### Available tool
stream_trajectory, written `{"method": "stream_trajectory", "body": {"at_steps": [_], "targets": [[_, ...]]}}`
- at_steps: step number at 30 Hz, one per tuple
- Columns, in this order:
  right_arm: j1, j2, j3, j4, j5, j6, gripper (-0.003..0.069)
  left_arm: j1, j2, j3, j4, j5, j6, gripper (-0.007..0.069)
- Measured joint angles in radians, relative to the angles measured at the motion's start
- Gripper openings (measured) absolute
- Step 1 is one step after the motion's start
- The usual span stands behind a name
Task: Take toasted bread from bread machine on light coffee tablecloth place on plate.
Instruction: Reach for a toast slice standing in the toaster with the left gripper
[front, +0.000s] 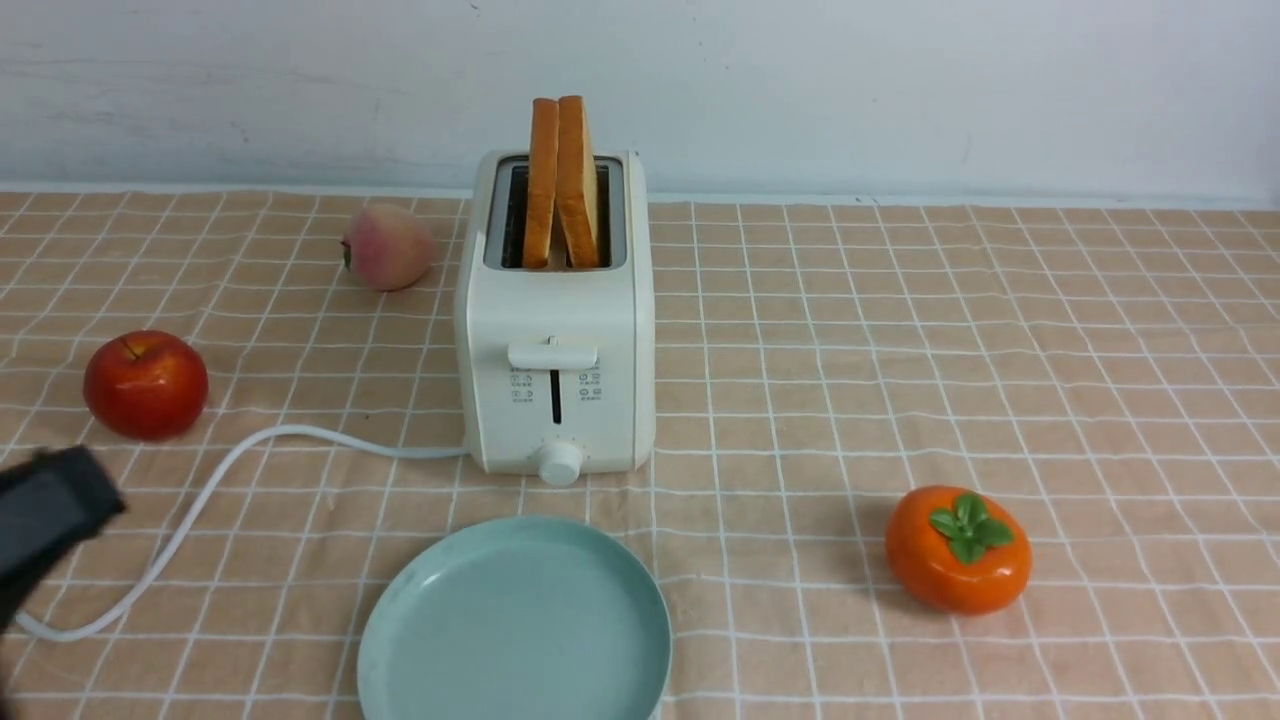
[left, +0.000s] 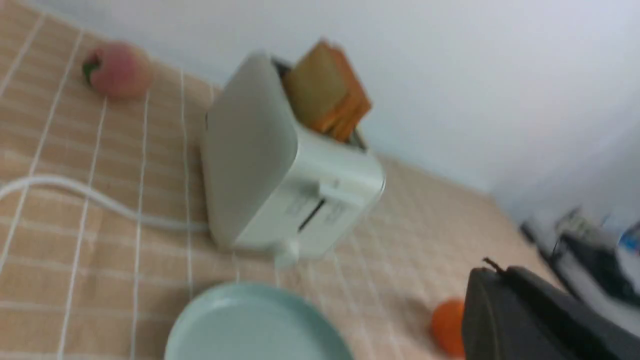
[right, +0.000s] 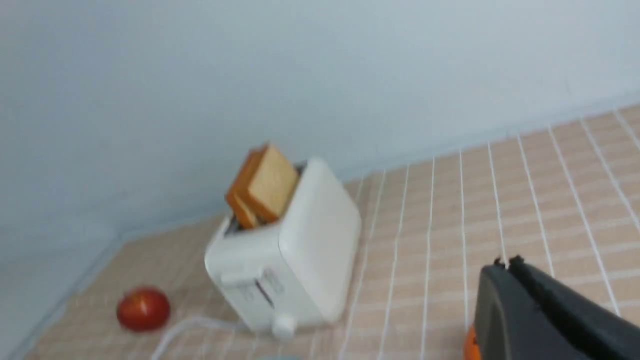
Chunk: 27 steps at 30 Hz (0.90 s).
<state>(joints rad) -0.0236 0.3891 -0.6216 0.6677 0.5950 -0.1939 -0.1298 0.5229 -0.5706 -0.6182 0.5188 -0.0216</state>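
Tablecloth (front: 900, 350) bears one bread machine (front: 555, 380), two toast slices (front: 562, 180); left pincer (left: 492, 274) and right pincer (right: 505, 269) closed, empty.

No text is legible anywhere. The bread machine (front: 555, 330) carries small grey printed marks (front: 522, 386) on its front, too small to read.

Two toast slices (left: 325, 95) stand in the cream toaster (left: 280, 180) on checked cloth (left: 100, 260), teal plate (left: 240, 325) near its lever end.
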Motion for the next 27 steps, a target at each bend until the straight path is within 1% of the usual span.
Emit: {"method": "stream_trajectory", "body": {"at_steps": [1,2,3,5,7,9,10,11,12,15,17,20,22,27], "targets": [[0.000,0.012,-0.015,-0.004,0.024,-0.001,-0.0016,0.000,0.017,0.000,0.006,0.014,0.000,-0.0014],[0.000,0.093,-0.057,-0.040,0.096,-0.006,-0.0016,0.000,0.134,-0.078,0.054,0.100,0.005,-0.0014],[0.000,0.153,-0.082,-0.060,0.139,-0.009,-0.0015,0.000,0.226,-0.124,0.097,0.151,0.012,-0.0014],[0.000,0.223,-0.099,-0.082,0.202,-0.010,-0.0014,0.000,0.351,-0.211,0.142,0.189,0.022,-0.0014],[0.000,0.276,-0.104,-0.084,0.241,-0.011,-0.0013,0.000,0.471,-0.303,0.159,0.197,0.028,-0.0014],[0.000,0.302,-0.104,-0.084,0.262,-0.012,-0.0011,-0.003,0.567,-0.391,0.150,0.197,0.037,-0.0014],[0.000,0.305,-0.104,-0.084,0.262,-0.012,-0.0011,-0.005,0.588,-0.401,0.147,0.197,0.039,-0.0014],[0.000,0.311,-0.104,-0.084,0.264,-0.013,-0.0010,-0.018,0.657,-0.470,0.141,0.197,0.054,-0.0014],[0.000,0.311,-0.104,-0.085,0.264,-0.013,-0.0010,-0.024,0.677,-0.498,0.141,0.197,0.065,-0.0014],[0.000,0.311,-0.105,-0.108,0.258,-0.017,-0.0008,-0.083,0.832,-0.642,0.149,0.185,0.138,-0.0014],[0.000,0.311,-0.105,-0.136,0.256,-0.018,-0.0008,-0.109,0.921,-0.709,0.165,0.163,0.152,-0.0014],[0.000,0.311,-0.105,-0.151,0.256,-0.018,-0.0006,-0.114,1.008,-0.774,0.181,0.131,0.159,-0.0005],[0.000,0.311,-0.105,-0.152,0.256,-0.018,-0.0005,-0.114,1.044,-0.799,0.184,0.110,0.162,0.0015],[0.000,0.311,-0.105,-0.155,0.208,-0.018,0.0000,-0.124,1.131,-0.842,0.184,0.034,0.184,0.0183]]}}
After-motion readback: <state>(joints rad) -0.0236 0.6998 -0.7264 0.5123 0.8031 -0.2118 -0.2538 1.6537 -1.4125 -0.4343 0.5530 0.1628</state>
